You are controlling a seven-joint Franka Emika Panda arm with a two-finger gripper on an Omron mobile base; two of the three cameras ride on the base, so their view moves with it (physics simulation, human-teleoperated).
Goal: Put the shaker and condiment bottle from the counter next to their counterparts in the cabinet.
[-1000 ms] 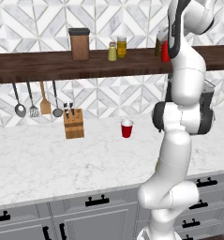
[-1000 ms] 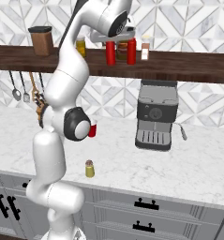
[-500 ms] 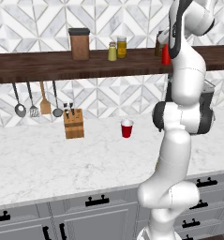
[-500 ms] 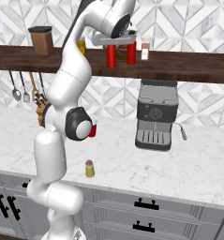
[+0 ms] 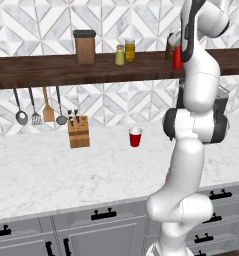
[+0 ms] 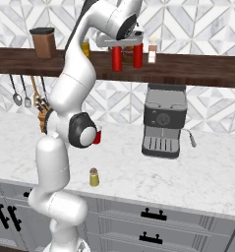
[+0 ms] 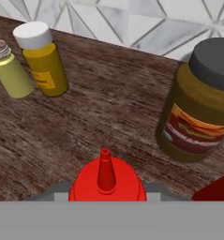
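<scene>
Two-finger gripper [image 6: 118,43] on white arm: jaws drawn close, pinching a slim all-red squeeze bottle with pointed nozzle [image 6: 117,58] from above; the bottle stood upright on the long dark brown wooden shelf [image 6: 197,75], just beside a matching red bottle [image 6: 138,55]. On the same shelf: a wide brown jar with dark lid [image 7: 202,105], a yellow white-capped bottle [image 7: 42,59] and a small yellow-green grey-capped shaker [image 7: 9,69] side by side. A second yellow-green shaker [image 6: 94,177] stood on the white marble worktop [image 6: 188,179], near the arm's base.
</scene>
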